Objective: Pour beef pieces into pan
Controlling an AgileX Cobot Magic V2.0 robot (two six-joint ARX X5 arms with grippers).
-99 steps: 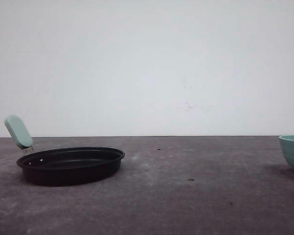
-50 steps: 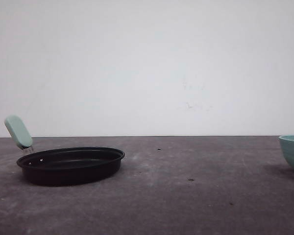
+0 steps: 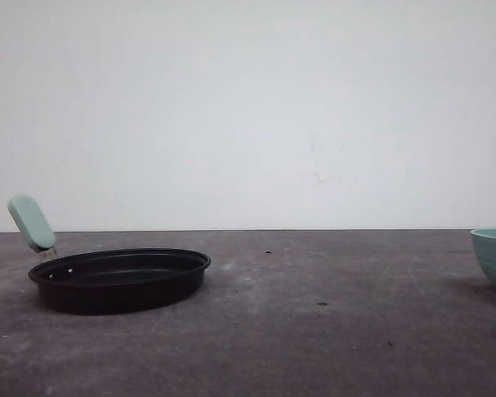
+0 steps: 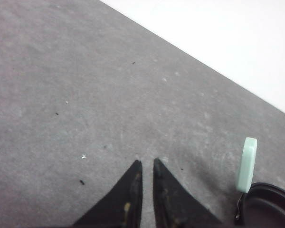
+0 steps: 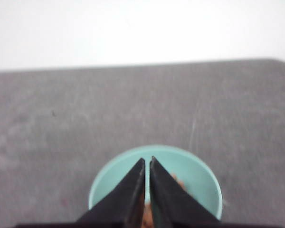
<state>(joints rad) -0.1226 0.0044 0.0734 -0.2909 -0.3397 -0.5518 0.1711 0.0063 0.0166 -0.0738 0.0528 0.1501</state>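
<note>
Both grippers closed: right gripper point(image 5: 147, 164) above teal bowl point(image 5: 199, 176).

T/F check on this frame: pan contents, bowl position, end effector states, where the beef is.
1. The pan holds beef. False: its inside looks bare.
2. The bowl sits at the table's right edge in the front view. True.
3. The left end effector is wide open. False: its fingers are nearly together, gripping nothing.
4. Orange-brown beef pieces lie in the bowl. True.
5. The right end effector grips the bowl rim. False: it hangs above the bowl, shut, holding nothing.
</note>
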